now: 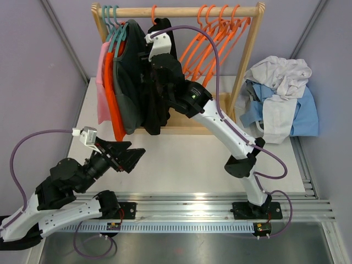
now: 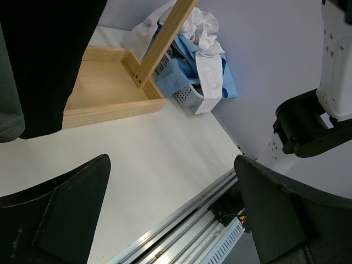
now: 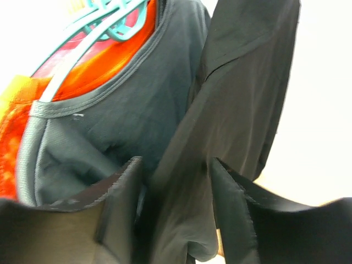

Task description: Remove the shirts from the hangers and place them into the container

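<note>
While the left gripper (image 2: 171, 159) hangs in front of the wooden rack (image 1: 181, 11) above the white surface (image 1: 181, 159), jaws spread wide and holding nothing, the right gripper (image 3: 176, 165) is up among the garments hanging on the rack. Its jaws stand on either side of a fold of the black shirt (image 3: 242, 82), with fabric filling the gap; whether they pinch it I cannot tell. At the rack's left end hang the dark grey shirt (image 1: 127, 82), orange shirt (image 1: 114, 93) and pink shirt (image 1: 102, 88) on teal hangers (image 1: 113, 22). Bare orange hangers (image 1: 214, 38) crowd the rack's right end. Just right of the rack, the container (image 2: 187, 99) sits heaped with white and light blue shirts (image 1: 280, 93).
</note>
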You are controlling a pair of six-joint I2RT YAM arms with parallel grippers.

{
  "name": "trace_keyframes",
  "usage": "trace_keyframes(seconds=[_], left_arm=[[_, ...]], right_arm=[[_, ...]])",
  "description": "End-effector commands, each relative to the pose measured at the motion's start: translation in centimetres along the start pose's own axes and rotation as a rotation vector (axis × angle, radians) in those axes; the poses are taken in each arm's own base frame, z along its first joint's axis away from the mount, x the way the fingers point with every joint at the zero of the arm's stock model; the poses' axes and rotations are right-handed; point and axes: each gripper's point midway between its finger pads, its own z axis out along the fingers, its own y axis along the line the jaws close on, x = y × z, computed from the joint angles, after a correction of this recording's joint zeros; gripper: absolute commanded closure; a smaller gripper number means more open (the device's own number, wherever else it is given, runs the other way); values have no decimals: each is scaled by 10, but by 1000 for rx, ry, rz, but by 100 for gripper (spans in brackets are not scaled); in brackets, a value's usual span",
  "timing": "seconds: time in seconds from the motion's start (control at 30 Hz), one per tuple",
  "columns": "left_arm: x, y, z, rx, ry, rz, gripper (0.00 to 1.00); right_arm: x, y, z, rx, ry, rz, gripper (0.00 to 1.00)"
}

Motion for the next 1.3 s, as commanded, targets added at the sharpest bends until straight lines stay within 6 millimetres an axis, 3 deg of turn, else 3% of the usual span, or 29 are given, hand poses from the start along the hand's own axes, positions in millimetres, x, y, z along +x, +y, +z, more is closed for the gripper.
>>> trace_keyframes(seconds=[0.0,0.33,0.5,0.57,0.67,0.7,0.87,1.0,1.03,1.07,1.13,1.17,1.23,1.27], left_arm=[[-10,0,-4,-1,-46,-33,1],[-10,2,-6,-1,-50,-40,1],[-11,1,-6,-1,-51,-39,1],[-10,2,-5,-5,-50,-40,1],[-10,3,-4,-10,-50,-34,1],[-10,3,-4,-10,-50,-32,1],[-10,2,-1,-17,-46,-17,1],[-12,0,2,-21,-43,-1,1],[-13,-1,3,-22,-42,2,1],[-13,-1,4,-21,-41,8,1],[-16,-3,5,-21,-46,11,1],[-16,-3,6,-24,-43,21,1],[-20,-6,7,-20,-49,27,1],[-25,-9,8,-18,-52,40,1]], right_arm=[[-19,-12,0,68,-66,22,44],[-29,-37,-18,140,-64,-10,75],[-29,-49,-25,171,-53,-28,100],[-35,-52,-31,164,-65,-31,100],[-59,-58,-46,151,-125,-11,100],[-58,-61,-47,156,-125,-61,100],[-109,-73,-74,137,-294,-75,100],[-132,-74,-97,68,-385,-121,100],[-149,-76,-117,21,-434,-106,100],[-142,-74,-119,-7,-426,-123,100],[-167,-79,-150,-71,-493,-77,100],[-159,-80,-156,-92,-440,-99,100],[-165,-84,-181,-150,-416,-79,100],[-155,-87,-188,-169,-356,-78,100]])
